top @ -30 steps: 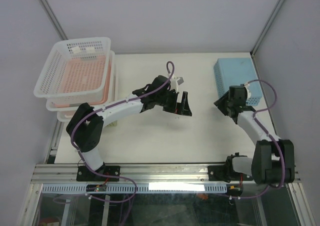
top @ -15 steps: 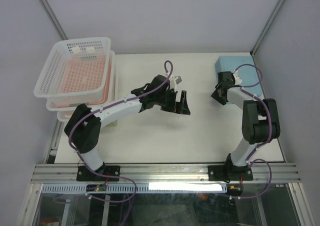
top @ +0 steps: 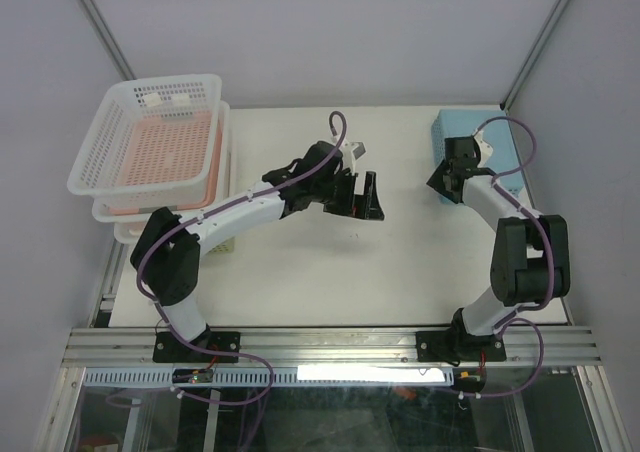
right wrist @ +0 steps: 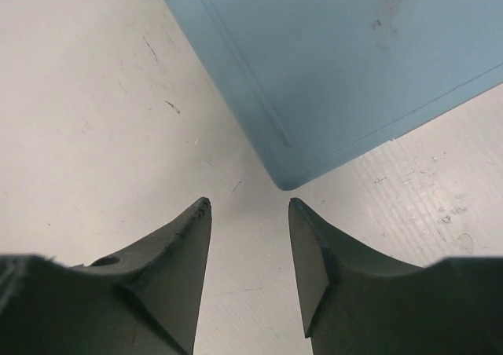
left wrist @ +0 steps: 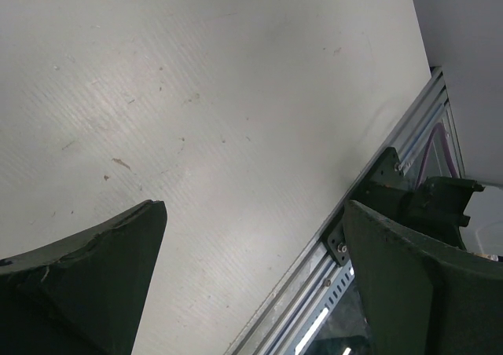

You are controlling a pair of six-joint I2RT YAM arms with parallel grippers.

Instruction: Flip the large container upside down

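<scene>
The large container (top: 150,137), a white perforated basket with a flared rim, sits upright on top of a stack of baskets at the table's far left. Neither wrist view shows it. My left gripper (top: 365,197) hovers over the middle of the table, well to the right of the stack. Its jaws stand wide open with only bare table between them (left wrist: 253,206). My right gripper (top: 447,184) is at the near left corner of a blue box. Its fingers stand apart with nothing between them (right wrist: 249,202).
The blue box (right wrist: 354,64) lies at the far right of the table (top: 400,262), solid face up. Under the white basket lie a pinkish basket (top: 165,157) and more white ones (top: 135,227). A metal rail (left wrist: 369,237) runs along the near table edge.
My right arm has swung forward, bringing its gripper to the blue box's corner, and its jaws have widened a little. My left gripper has shifted slightly away from the near edge.
</scene>
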